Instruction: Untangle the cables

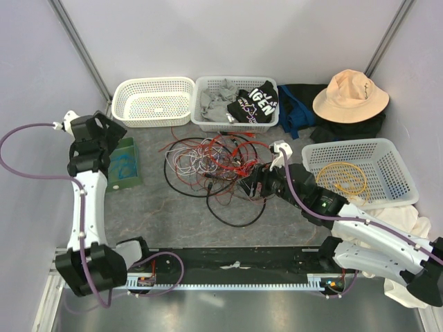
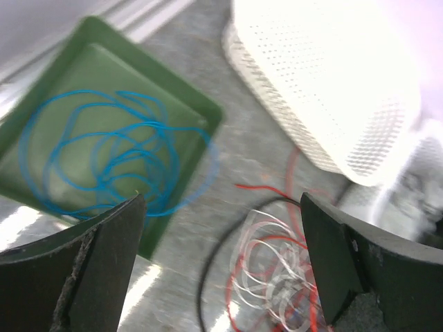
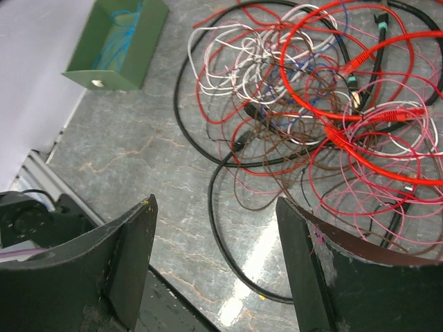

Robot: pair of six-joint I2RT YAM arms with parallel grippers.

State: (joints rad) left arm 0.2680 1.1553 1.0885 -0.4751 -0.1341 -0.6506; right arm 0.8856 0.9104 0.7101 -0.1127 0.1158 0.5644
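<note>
1. Red, pink, white, brown and black cables (image 3: 311, 117) are heaped in one loose tangle on the table (image 3: 138, 159), between the two arms.
2. They are judged light, limp and springy, and apt to drag their neighbours along. An outlying loop, such as the black strand (image 3: 211, 214) at the near edge, is better taken than the knotted core.
3. A blue cable (image 2: 104, 152) is held in the green tray (image 2: 173, 90), and a yellow coil (image 1: 344, 177) in the right-hand white basket (image 1: 407, 181).
4. The left hand (image 2: 221, 228) and the right hand (image 3: 214, 228) are both spread wide; nothing is gripped.
</note>
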